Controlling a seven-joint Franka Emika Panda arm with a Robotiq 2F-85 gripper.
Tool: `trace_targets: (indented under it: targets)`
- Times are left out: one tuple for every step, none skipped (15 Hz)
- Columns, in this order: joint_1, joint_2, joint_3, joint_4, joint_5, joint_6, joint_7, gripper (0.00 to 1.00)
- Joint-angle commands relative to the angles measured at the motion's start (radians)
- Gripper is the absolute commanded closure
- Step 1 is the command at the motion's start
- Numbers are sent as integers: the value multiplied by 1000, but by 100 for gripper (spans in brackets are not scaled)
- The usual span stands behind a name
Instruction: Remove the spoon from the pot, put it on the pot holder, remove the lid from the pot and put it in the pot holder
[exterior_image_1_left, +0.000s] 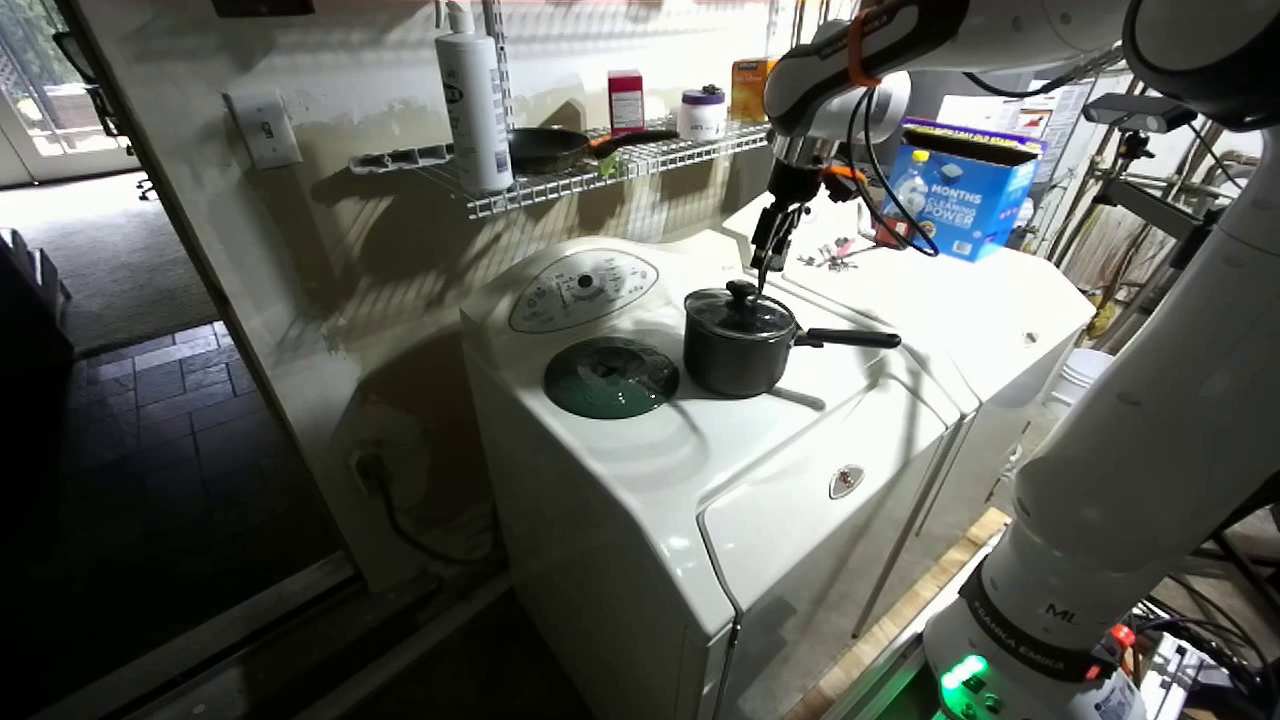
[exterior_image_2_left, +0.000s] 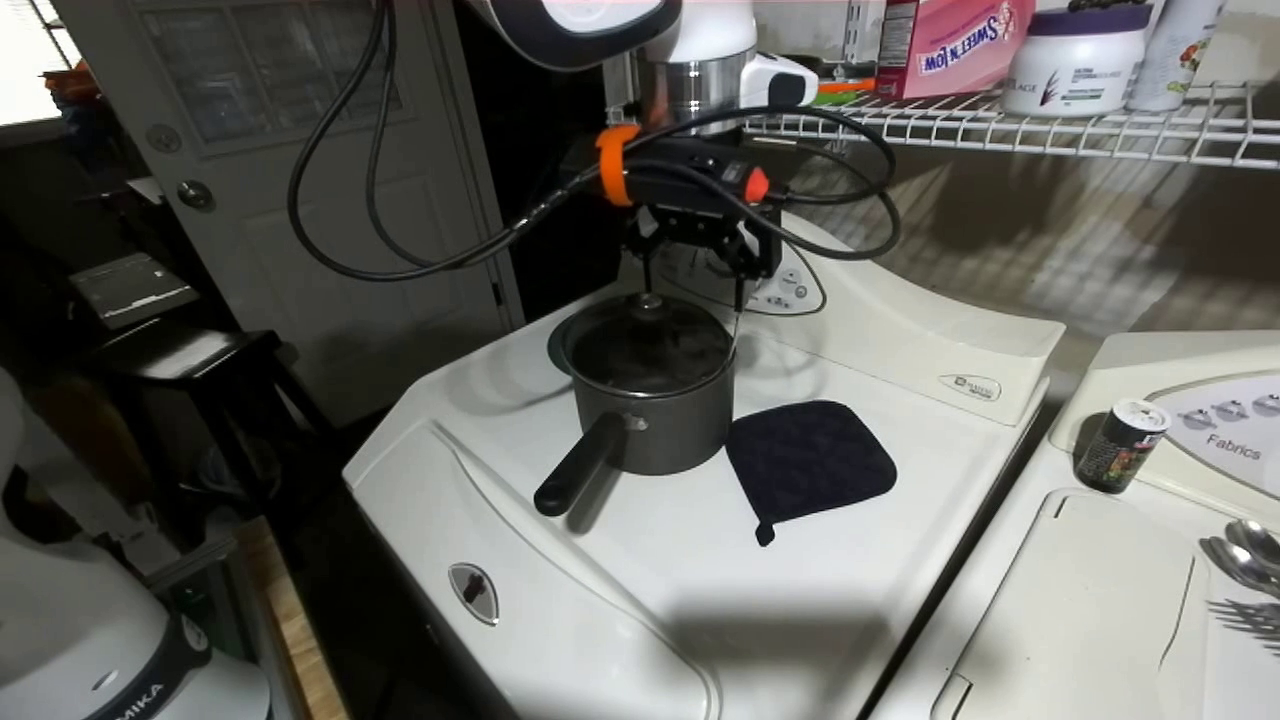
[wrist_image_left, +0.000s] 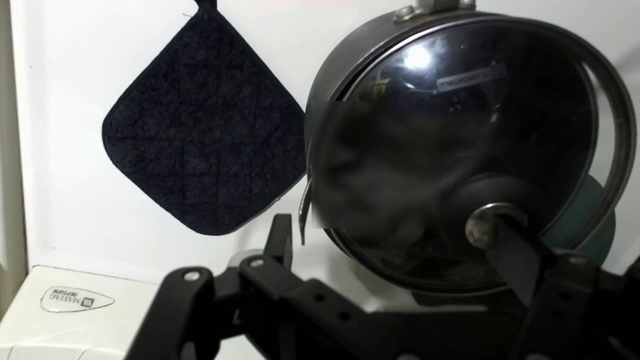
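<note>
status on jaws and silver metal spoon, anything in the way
Jaws open, nothing held. Thin silver metal spoon handle jutting past rim of dark grey metal saucepan. Possibly in the way: black knob of round glass lid, close by one jaw.

Wire shelf (exterior_image_1_left: 655, 163), blue box (exterior_image_1_left: 970, 205), stool (exterior_image_2_left: 190, 352)

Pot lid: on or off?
On: in both exterior views the glass lid covers the pot. Can't tell if flush; in the wrist view a metal strip, likely the spoon, shows near the rim.
</note>
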Motion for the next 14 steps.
trace_targets:
  targets:
    - [-11,31,0,30,4,54,-30,0]
    - [-13,37,-1,30,3,72,-28,0]
    - [-15,43,-1,30,-1,93,-24,0]
    - [-18,49,-1,30,-1,106,-21,0]
    - [-21,56,-1,30,-2,117,-17,0]
    - [-24,63,-1,31,-3,125,-16,0]
    - [-28,70,0,32,-3,131,-19,0]
    - [-31,78,0,35,0,132,-21,0]
    - [-34,85,1,38,1,133,-21,0]
    - [-37,91,2,39,1,132,-21,0]
    - [-39,95,3,41,1,130,-20,0]
    - [-41,100,4,43,0,129,-19,0]
    - [-42,106,6,47,1,129,-18,7]
    - [-43,111,7,49,-2,130,-17,20]
